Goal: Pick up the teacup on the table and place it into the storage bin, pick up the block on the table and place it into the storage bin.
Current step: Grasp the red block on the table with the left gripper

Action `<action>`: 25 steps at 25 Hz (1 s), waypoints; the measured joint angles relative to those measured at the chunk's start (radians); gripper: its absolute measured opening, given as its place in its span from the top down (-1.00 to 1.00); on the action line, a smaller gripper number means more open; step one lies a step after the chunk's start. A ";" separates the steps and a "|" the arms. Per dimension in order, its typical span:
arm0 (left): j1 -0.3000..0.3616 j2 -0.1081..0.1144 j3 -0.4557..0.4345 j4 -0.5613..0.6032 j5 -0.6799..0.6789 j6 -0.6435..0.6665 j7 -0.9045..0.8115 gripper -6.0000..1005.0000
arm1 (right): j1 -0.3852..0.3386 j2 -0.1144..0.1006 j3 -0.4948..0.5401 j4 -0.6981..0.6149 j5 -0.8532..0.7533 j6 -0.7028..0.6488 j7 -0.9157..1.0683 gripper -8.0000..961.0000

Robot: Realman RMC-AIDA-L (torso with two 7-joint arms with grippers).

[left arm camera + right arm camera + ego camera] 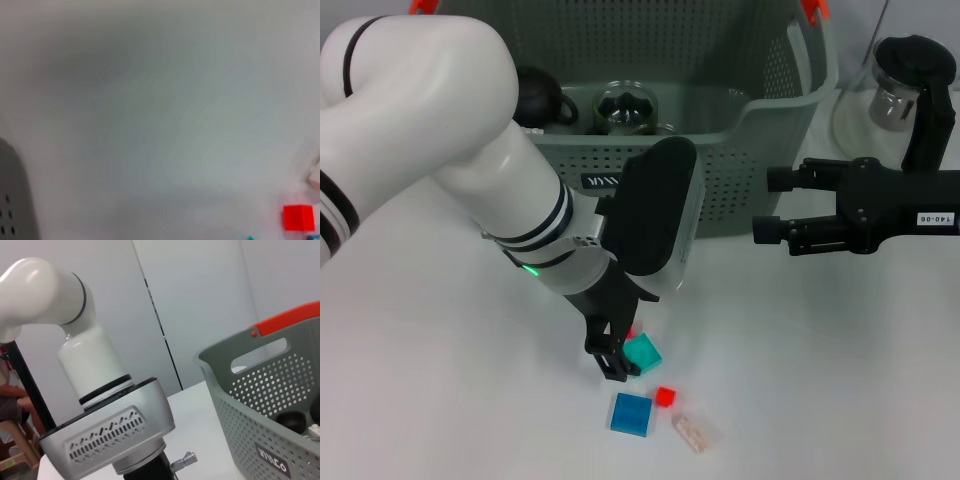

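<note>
Teal block (643,352) at left gripper (613,352), right gripper (770,205) beside storage bin (740,140)

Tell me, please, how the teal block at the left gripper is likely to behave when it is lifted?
The teal block looks like a small solid cube, so probably rigid and light. Its flat faces suggest it won't roll, though it could twist or slip from the left gripper, since it sits tilted against the fingers.

My right arm carries a small white label (930,218) printed with black characters that look like "T4D-06". The storage bin (240,415) bears a black label (272,462) with white lettering, roughly "VMCO", though I cannot make out its letters surely.
</note>
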 joint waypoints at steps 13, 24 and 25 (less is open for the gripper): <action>-0.010 0.006 -0.001 0.007 0.015 0.044 -0.025 -0.85 | -0.003 0.000 0.004 0.000 0.000 0.002 -0.010 -0.96; -0.002 0.003 0.002 -0.006 0.053 0.009 -0.035 -0.72 | -0.004 0.001 0.005 0.000 0.000 0.000 -0.014 -0.96; -0.002 0.003 0.004 -0.009 0.054 0.003 -0.035 -0.72 | -0.005 0.001 0.005 0.000 0.000 -0.001 -0.014 -0.96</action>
